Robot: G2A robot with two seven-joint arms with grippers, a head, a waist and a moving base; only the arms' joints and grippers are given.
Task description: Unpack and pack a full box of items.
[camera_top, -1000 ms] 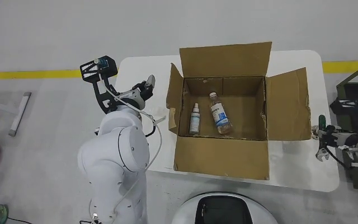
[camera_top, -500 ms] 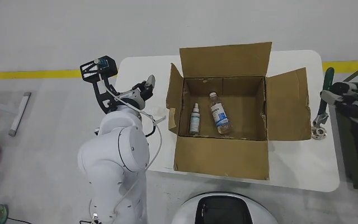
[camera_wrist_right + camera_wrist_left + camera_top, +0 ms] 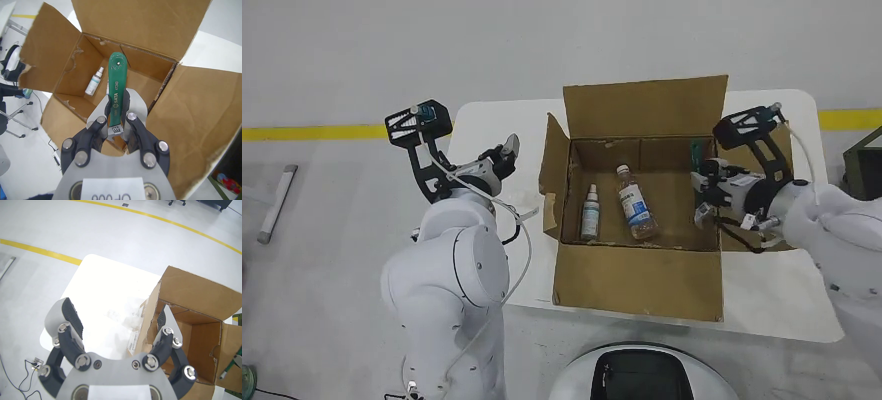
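Green wrench [image 3: 117, 75] sits clamped in your right gripper [image 3: 117, 106] over the box [image 3: 85, 56]; release carelessly and it could strike the clear bottle [image 3: 94, 81] nearby.

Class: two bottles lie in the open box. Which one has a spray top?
The smaller white bottle; the clear bottle beside it is larger, with a blue label and a plain cap.

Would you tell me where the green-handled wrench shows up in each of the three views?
Top view: the wrench is just inside the box, by the wall nearest the right arm.
Left wrist view: the wrench is beyond the box's far wall.
Right wrist view: the wrench is clamped in the right gripper, handle over the open box.
Shared landmark: the open cardboard box.
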